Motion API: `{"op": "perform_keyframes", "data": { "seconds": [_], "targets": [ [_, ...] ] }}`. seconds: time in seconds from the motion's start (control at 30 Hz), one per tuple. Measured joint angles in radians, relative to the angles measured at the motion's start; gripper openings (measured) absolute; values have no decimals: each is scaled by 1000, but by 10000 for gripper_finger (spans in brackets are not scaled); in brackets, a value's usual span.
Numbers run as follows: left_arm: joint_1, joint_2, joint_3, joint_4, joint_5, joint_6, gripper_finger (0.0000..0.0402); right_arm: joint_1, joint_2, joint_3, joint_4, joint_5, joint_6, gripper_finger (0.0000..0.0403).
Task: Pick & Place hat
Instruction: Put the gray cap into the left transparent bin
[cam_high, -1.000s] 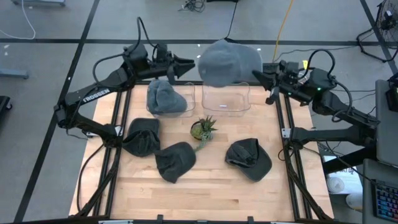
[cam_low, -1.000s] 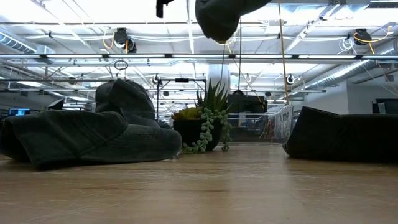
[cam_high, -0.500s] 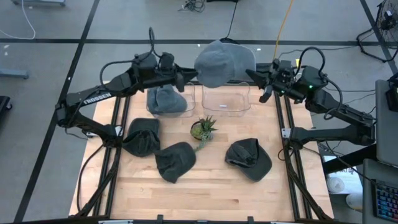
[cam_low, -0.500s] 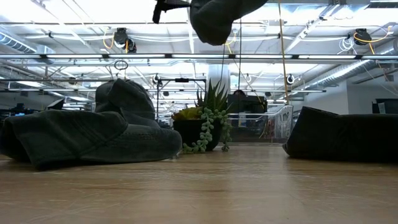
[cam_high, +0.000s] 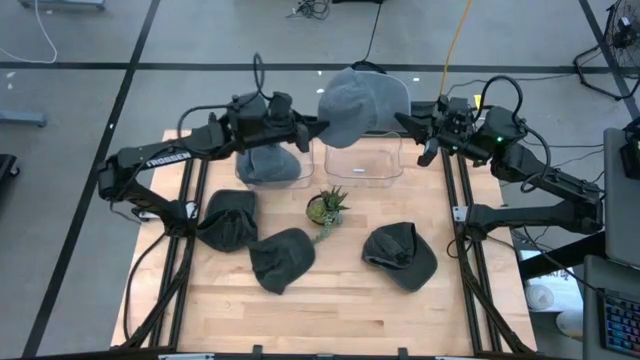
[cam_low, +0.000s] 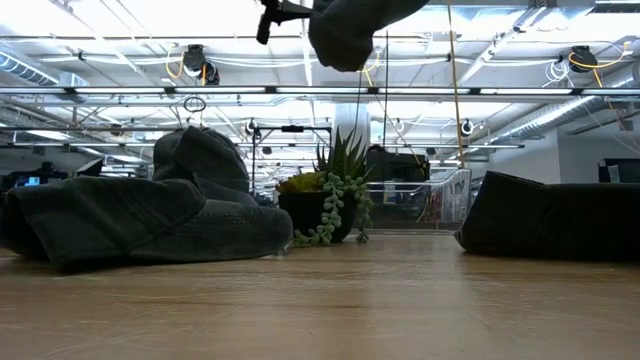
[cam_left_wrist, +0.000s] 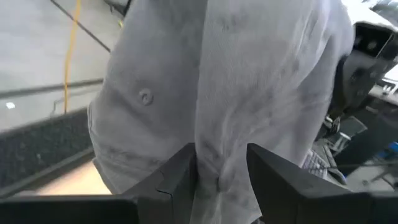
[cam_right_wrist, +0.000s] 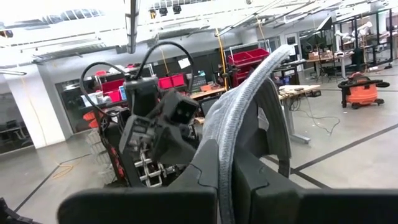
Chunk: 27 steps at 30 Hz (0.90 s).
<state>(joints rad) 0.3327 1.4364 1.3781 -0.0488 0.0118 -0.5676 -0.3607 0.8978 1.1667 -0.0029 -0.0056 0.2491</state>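
The wooden table lies far below both claws. The grey hat hangs in the air between them. The left claw is part open at one side of the hat. The right claw is squeezed tight on the other side.

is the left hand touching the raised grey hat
Touching. The left wrist view shows the left hand part open at the grey hat.

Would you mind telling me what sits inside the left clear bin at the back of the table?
A grey hat fills the left bin. The left arm crosses over its far edge, so that part, and anything under the hat, is hidden.
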Motion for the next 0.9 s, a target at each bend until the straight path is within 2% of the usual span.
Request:
{"op": "perform_keyframes", "data": {
  "seconds": [0.17, 0.23, 0.33, 0.4, 0.43, 0.63, 0.9],
  "targets": [
    [-9, 29, 0, 45, 46, -37, 147, 0, 0, 0, 0, 0, 0, 0],
    [-9, 29, 0, 61, 57, -48, 132, 0, 0, 0, 0, -5, 0, 0],
    [-8, 25, 0, 66, 74, -56, 76, 0, 0, 0, -1, -29, 0, 0],
    [-2, 19, -1, 91, 121, -45, 30, 0, -1, 0, -5, -29, 0, 0],
    [-1, 17, -1, 113, 143, -45, 21, 0, -1, 0, -11, -30, 0, 1],
    [24, -13, -1, 208, 254, -92, 22, 0, -3, 0, -53, -47, 29, 1],
    [78, -89, -1, 246, 308, -133, 22, 6, -5, 1, -94, -59, 84, 3]
  ]
}}
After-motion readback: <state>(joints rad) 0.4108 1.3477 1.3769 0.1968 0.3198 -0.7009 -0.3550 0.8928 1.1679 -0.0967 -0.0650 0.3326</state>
